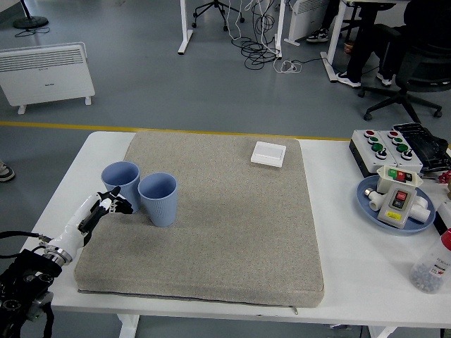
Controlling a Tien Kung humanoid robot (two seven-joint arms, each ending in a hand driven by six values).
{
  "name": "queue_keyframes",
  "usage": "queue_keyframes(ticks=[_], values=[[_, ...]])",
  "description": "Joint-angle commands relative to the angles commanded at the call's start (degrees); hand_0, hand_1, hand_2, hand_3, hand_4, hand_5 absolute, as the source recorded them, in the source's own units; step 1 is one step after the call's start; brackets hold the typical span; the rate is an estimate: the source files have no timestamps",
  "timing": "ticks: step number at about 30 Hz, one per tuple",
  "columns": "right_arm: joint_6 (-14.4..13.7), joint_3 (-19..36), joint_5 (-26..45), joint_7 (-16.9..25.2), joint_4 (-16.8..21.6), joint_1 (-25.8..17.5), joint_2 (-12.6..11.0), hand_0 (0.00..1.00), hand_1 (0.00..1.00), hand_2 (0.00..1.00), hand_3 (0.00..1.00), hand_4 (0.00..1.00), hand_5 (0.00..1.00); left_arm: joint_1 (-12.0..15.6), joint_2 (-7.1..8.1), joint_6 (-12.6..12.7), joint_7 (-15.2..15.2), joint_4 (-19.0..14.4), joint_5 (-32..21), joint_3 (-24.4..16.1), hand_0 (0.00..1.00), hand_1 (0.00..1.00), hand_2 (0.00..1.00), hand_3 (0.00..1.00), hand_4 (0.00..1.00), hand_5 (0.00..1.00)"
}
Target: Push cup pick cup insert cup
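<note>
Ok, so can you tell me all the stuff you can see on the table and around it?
cups: 2, blue, upright side by side at the mat's left
mat: 1, grey-beige, covers the table's middle
table: 1, white
small tray: 1, white, square, at the mat's far edge
plate: 1, blue, on the table's right, holding a white switch box
button boxes: 2, with red and green buttons, far right
jar: 1, clear, at the right edge
heater: 1, white, on the floor far left
office chair: 1, black, top right
left hand: 1, black and white, at the left cup's base
</note>
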Motion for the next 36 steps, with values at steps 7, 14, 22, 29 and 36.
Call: queue_keyframes(ticks=[7, 14, 22, 29, 36], values=[[0.06, -0.01, -0.32, -0.07, 0.00, 0.20, -0.03, 0.750, 0.611, 0.592, 0.583, 0.103, 0.580, -1.08, -0.45, -0.19, 0.00, 1.35, -1.12, 1.52, 0.576, 0.500, 0.457, 0.421, 0.605, 0.998], [0.11, -0.35, -0.09, -0.03, 0.00, 0.43, -0.01, 0.750, 0.611, 0.592, 0.583, 0.104, 0.580, -1.99, -0.77, -0.22, 0.00, 2.56, -1.91, 2.66, 0.575, 0.502, 0.457, 0.421, 0.602, 0.998], [0.12, -0.44, 0.06, 0.03, 0.00, 0.54, 0.03, 0.750, 0.611, 0.593, 0.582, 0.103, 0.579, -2.50, -0.87, -0.38, 0.25, 2.78, -1.71, 2.45, 0.593, 0.508, 0.461, 0.421, 0.599, 0.998], [0.14, -0.46, 0.17, 0.08, 0.00, 0.58, 0.02, 0.750, 0.611, 0.591, 0.583, 0.104, 0.578, -2.61, -0.64, -0.39, 0.26, 2.46, -1.58, 2.03, 0.667, 0.529, 0.472, 0.421, 0.597, 0.998], [0.16, -0.46, 0.19, 0.05, 0.00, 0.51, 0.01, 0.750, 0.611, 0.592, 0.583, 0.103, 0.577, -1.89, -0.22, 0.06, 0.16, 1.22, -1.07, 1.44, 0.588, 0.517, 0.468, 0.421, 0.596, 0.998]])
